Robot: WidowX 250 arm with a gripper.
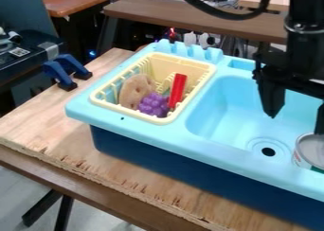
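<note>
Plywood tabletop (35, 123). Pale-blue toy sink (79, 107) with basin (221, 107). Beside basin, yellow dish rack (101, 101). Over basin, black gripper (296, 124), fingers (272, 100) apart. In basin near drain (268, 151), can (312, 150). In rack, tan toy bread (134, 90), purple grapes (153, 105), red handle (178, 89).

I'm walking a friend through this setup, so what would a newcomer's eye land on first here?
Probably the bright blue toy sink, with the black gripper hanging open over its basin. Next, likely the pale yellow rack at the picture's left end of the sink, holding a red object, purple toy grapes and a rounded tan piece. A can sits beside the drain.
</note>
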